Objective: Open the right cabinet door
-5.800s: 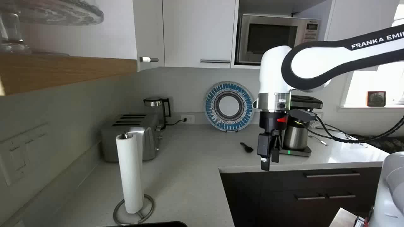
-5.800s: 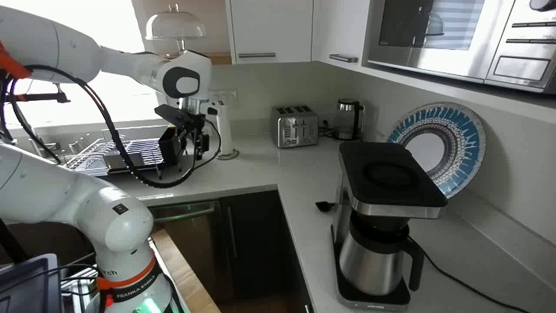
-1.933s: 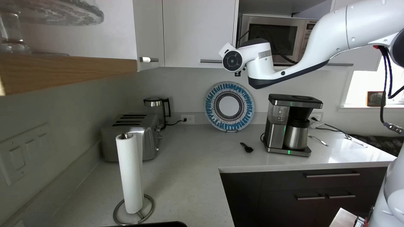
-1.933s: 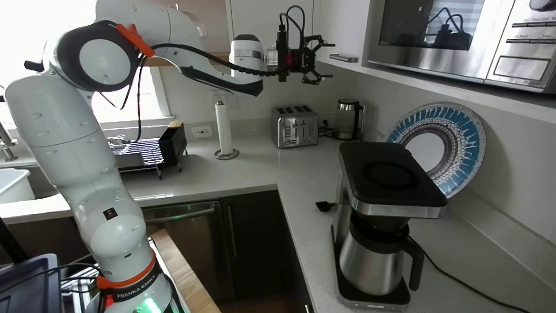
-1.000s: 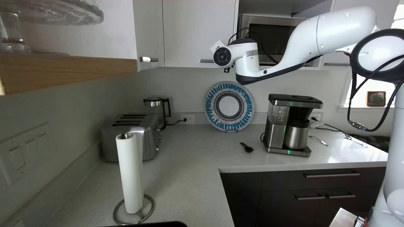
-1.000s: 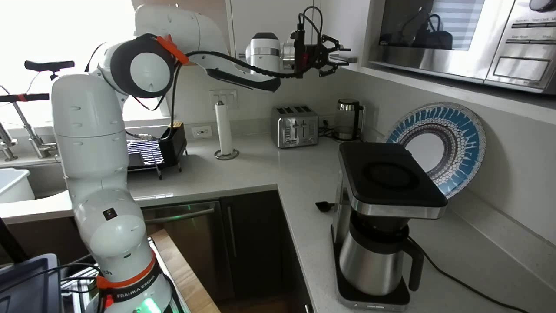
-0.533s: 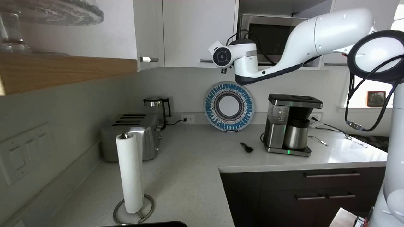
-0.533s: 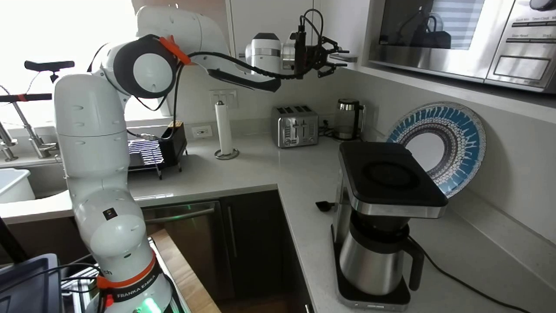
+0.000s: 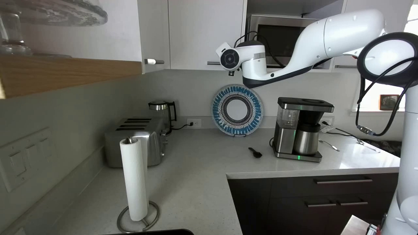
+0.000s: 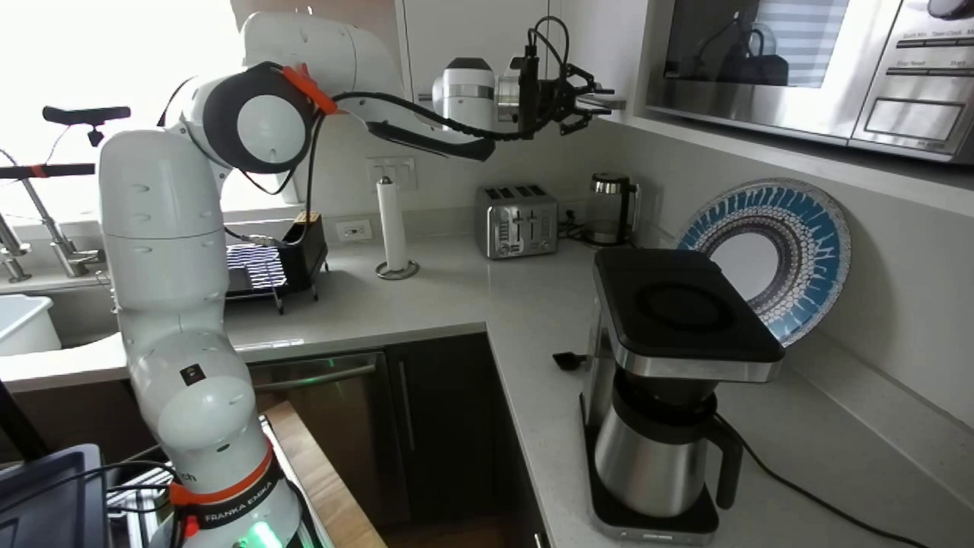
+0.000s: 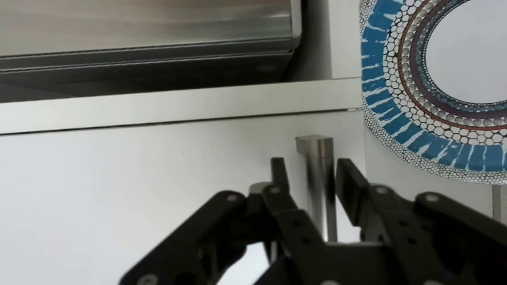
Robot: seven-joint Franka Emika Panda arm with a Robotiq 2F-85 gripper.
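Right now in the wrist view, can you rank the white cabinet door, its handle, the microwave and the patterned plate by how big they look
Largest: white cabinet door.
Next: microwave and patterned plate, too close to rank, both cut off by the frame.
Smallest: handle, partly hidden.

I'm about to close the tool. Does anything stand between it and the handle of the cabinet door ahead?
Nothing visible does. In the wrist view the tool straddles the metal handle of the right cabinet door; one finger stands apart from it; whether the other touches, I cannot tell.
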